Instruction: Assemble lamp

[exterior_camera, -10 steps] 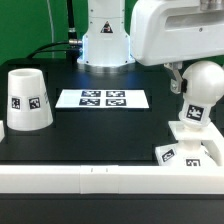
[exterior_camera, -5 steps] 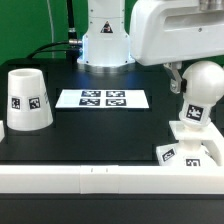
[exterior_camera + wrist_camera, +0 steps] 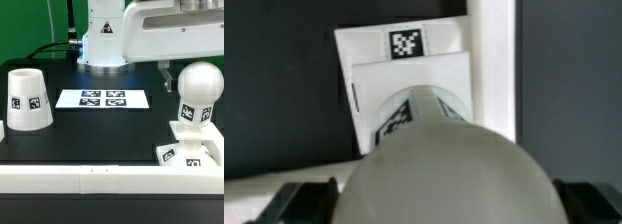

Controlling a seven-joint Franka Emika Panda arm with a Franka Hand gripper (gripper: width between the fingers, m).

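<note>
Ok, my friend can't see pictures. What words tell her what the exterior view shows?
A white plastic round-headed bulb stem stands upright on a flat square white base at the exterior view's right, under the big white robot arm. A white tapered cup-like shade sits apart at the left, with the marker board between them.

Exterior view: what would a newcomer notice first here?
The round-headed bulb stem stands upright on the square base at the exterior view's right, under the big white robot arm. At the left stands the tapered shade, with the marker board lying between them.
</note>
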